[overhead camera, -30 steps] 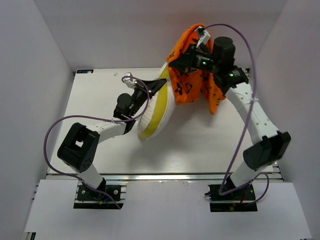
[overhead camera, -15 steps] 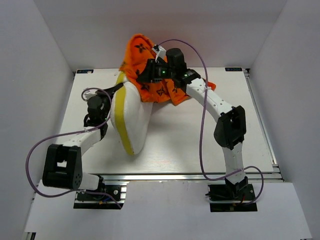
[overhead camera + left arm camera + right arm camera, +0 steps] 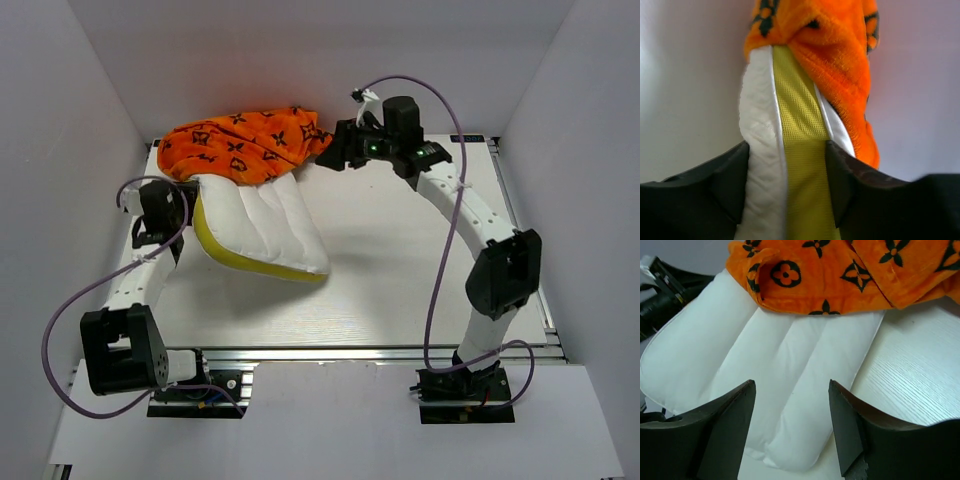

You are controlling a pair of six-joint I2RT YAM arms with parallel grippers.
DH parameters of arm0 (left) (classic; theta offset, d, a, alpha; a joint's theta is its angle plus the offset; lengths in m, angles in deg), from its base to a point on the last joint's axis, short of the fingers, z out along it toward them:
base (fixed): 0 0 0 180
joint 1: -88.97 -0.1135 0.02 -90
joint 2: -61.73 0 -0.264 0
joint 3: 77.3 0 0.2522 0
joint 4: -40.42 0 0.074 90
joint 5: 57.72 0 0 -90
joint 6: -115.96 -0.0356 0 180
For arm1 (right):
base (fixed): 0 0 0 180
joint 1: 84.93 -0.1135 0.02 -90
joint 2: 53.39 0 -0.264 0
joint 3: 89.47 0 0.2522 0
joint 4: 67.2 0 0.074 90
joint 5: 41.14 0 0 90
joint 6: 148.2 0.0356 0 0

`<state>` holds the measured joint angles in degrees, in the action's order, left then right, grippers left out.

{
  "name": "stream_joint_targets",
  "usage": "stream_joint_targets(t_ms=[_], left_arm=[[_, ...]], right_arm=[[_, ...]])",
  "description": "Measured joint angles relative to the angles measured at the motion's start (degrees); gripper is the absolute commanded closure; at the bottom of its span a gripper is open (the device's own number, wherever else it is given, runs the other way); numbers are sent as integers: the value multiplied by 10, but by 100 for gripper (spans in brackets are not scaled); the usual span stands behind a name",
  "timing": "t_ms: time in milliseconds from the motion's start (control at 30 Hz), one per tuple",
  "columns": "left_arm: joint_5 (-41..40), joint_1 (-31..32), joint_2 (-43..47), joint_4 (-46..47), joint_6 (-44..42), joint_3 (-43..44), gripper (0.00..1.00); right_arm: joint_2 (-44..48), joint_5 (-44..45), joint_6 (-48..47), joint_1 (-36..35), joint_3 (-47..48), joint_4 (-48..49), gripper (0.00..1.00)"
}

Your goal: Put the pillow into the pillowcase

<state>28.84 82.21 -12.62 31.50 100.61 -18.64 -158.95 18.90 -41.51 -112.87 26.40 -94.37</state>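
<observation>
The cream-white pillow (image 3: 265,225) slants over the left half of the table (image 3: 400,270), its yellow side band facing the near edge. The orange pillowcase (image 3: 240,145) with black motifs is bunched over the pillow's far end. My left gripper (image 3: 188,215) is at the pillow's left edge. In the left wrist view its jaws (image 3: 786,165) stand wide apart, with the pillow's edge (image 3: 760,125) and yellow band filling the gap under the pillowcase (image 3: 835,50). My right gripper (image 3: 335,150) hovers open just right of the pillowcase. Its wrist view shows the gripper (image 3: 792,390) empty over the pillow (image 3: 765,365), below the pillowcase (image 3: 840,275).
White walls close in the table on the left, back and right. Bare tabletop (image 3: 920,370) lies to the right of the pillow. The left arm's wrist (image 3: 660,295) shows at the pillow's far side in the right wrist view. Purple cables loop off both arms.
The pillow has swung left and come down from hanging upright to a slant. The pillowcase has dropped over its far end. Both grippers have opened, and the right one has let go of the fabric.
</observation>
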Motion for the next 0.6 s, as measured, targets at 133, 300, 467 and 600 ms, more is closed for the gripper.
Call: stream_joint_targets(t_ms=[133,300,467,600], left_arm=[[-16,1,2,-156,-91,111,25],[-15,1,31,-306,-168,200,25],[-4,3,108,-429,-231,211,26],[39,14,169,-454,-298,221,27]], right_arm=[[61,0,-24,13,-73,7,32],[90,11,-60,13,-138,13,30],[67,38,-35,12,-181,24,18],[15,46,16,12,-186,39,12]])
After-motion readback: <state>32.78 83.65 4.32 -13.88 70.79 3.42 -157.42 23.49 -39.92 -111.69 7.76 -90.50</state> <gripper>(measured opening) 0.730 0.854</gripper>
